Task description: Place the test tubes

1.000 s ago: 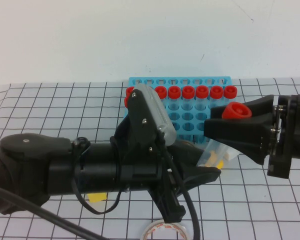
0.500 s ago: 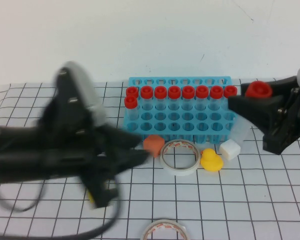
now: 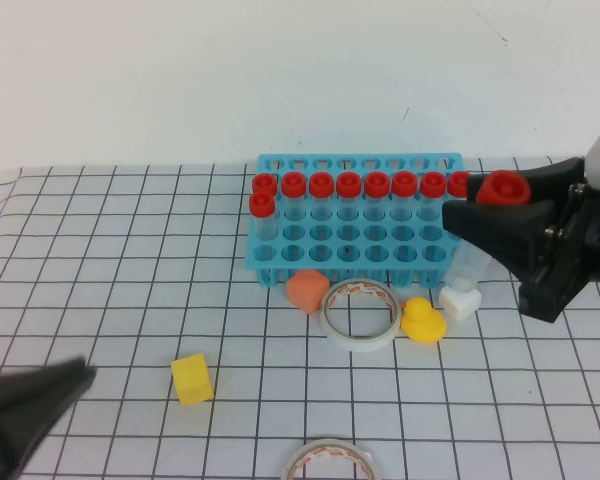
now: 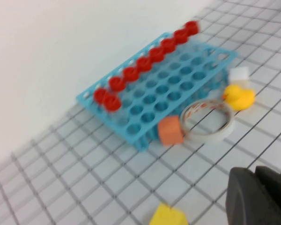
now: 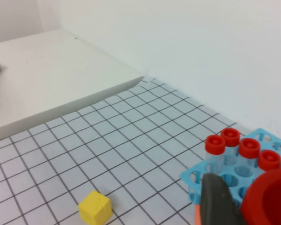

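Note:
The blue test tube rack (image 3: 355, 240) stands at the middle back. Its back row is filled with red-capped tubes (image 3: 349, 185), and one more tube (image 3: 262, 205) stands in the second row at the left end. My right gripper (image 3: 472, 226) hovers at the rack's right end, shut on a red-capped test tube (image 3: 504, 188) whose clear body slants down toward the table. In the right wrist view that cap (image 5: 270, 197) fills the corner beside one finger (image 5: 218, 202). My left gripper (image 3: 65, 385) is low at the near left corner, shut and empty, its fingers (image 4: 246, 199) pressed together.
In front of the rack lie an orange block (image 3: 307, 290), a tape roll (image 3: 360, 315), a yellow duck (image 3: 422, 321) and a white cube (image 3: 459, 300). A yellow cube (image 3: 192, 379) sits nearer left. Another tape roll (image 3: 327, 462) is at the front edge.
The left arm has pulled back from over the middle to the near left corner and its jaws have closed. The right gripper with its tube has shifted right, to the rack's end.

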`<state>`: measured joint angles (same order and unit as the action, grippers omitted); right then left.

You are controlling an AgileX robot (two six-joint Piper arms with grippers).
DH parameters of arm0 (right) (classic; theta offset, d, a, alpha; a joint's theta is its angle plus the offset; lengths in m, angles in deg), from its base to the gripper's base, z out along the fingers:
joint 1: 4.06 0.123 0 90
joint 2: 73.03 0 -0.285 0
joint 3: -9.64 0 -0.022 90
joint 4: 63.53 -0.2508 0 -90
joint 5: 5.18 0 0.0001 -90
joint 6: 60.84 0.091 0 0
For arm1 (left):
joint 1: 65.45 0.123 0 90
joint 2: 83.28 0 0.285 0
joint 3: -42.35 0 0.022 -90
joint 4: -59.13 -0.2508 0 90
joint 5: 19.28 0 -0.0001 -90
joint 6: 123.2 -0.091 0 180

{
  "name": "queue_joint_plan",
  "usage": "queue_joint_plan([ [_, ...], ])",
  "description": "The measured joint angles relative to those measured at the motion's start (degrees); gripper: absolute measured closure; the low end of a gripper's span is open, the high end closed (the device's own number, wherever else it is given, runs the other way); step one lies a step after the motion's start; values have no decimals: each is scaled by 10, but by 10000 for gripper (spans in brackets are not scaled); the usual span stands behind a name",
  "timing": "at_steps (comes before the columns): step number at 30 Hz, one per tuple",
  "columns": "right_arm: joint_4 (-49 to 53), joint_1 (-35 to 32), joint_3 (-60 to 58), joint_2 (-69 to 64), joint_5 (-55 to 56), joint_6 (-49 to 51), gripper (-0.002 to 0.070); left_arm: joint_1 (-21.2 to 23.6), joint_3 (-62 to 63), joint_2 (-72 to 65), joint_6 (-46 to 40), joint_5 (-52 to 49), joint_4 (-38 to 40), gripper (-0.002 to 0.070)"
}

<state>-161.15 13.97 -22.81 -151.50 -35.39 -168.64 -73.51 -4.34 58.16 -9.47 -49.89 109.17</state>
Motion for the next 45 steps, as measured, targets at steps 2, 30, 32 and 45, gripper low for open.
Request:
queue_joint_plan([
  [2, 0, 0, 0, -2, -6, 0, 416, 0, -41, 31, 16, 17, 0, 675],
  [30, 0, 0, 0, -11, -14, -1, 416, 0, -190, 209, 123, -36, 7, 676],
  [32, 0, 0, 0, -11, -14, -4, 416, 0, -190, 209, 123, -50, 7, 675],
  [45, 0, 2, 4, -11, 17, -38, 416, 0, -190, 209, 121, -64, 7, 676],
])
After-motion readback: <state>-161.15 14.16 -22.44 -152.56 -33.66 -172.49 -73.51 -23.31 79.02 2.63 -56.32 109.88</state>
